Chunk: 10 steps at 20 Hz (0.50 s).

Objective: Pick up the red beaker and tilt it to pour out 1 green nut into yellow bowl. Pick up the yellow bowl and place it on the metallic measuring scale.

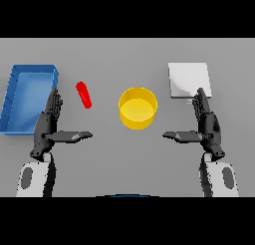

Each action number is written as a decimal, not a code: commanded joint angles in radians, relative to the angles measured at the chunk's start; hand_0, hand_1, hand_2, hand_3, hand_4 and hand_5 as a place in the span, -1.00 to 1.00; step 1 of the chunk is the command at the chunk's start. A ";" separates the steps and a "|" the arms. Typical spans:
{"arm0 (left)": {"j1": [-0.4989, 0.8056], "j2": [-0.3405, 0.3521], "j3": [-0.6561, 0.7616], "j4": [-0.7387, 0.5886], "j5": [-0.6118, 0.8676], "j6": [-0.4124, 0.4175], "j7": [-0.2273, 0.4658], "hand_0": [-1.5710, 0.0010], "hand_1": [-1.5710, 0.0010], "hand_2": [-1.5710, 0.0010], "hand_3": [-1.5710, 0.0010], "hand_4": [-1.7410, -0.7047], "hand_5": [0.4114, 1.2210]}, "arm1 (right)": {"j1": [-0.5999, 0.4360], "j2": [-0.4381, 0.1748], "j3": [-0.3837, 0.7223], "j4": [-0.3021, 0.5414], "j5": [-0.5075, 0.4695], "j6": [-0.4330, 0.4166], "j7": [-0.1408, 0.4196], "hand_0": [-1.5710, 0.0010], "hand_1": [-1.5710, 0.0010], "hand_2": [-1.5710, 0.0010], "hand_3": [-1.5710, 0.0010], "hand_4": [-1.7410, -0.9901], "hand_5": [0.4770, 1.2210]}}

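Both hands, left hand (50, 123) and right hand (206, 123), rest flat with fingers straight, holding nothing. Red beaker (83, 94) stands upright left of the yellow bowl (138, 107) (scale (188, 79) beyond, right). Risk: the slim beaker may roll from a poor grasp.

- Your grey table (104, 159) carries four things.
- Blue tray (15, 97) at far left.
- Red beaker (83, 94) standing beside it.
- Yellow bowl (138, 107) mid-table.
- Scale (188, 79) at right.
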 commanded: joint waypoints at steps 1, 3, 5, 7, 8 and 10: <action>0.002 -0.001 -0.001 -0.002 0.000 0.001 -0.002 1.00 1.00 1.00 1.00 0.16 -0.39 | 0.001 0.000 0.000 -0.001 -0.001 0.000 -0.001 1.00 1.00 1.00 1.00 0.78 -0.73; 0.011 -0.003 -0.005 -0.008 -0.002 0.000 -0.006 1.00 1.00 1.00 1.00 0.16 -0.39 | 0.007 -0.001 0.001 -0.005 -0.001 0.001 -0.004 1.00 1.00 1.00 1.00 0.78 -0.73; 0.021 -0.005 -0.010 -0.016 -0.004 0.000 -0.008 1.00 1.00 1.00 1.00 0.16 -0.39 | 0.013 -0.002 0.002 -0.009 -0.002 0.003 -0.006 1.00 1.00 1.00 1.00 0.78 -0.73; 0.062 0.021 -0.053 -0.076 -0.057 -0.007 -0.030 1.00 1.00 1.00 1.00 0.16 -0.39 | 0.043 -0.047 0.042 -0.048 0.109 -0.025 -0.079 1.00 1.00 1.00 1.00 0.78 -0.73; 0.105 0.039 -0.086 -0.135 -0.091 -0.015 -0.049 1.00 1.00 1.00 1.00 0.15 -0.39 | 0.076 -0.064 0.078 -0.083 0.180 -0.041 -0.121 1.00 1.00 1.00 1.00 0.78 -0.73; 0.147 0.050 -0.126 -0.194 -0.132 -0.019 -0.010 1.00 1.00 1.00 1.00 0.16 -0.38 | 0.101 -0.073 0.119 -0.121 0.262 -0.061 -0.113 1.00 1.00 1.00 1.00 0.80 -0.73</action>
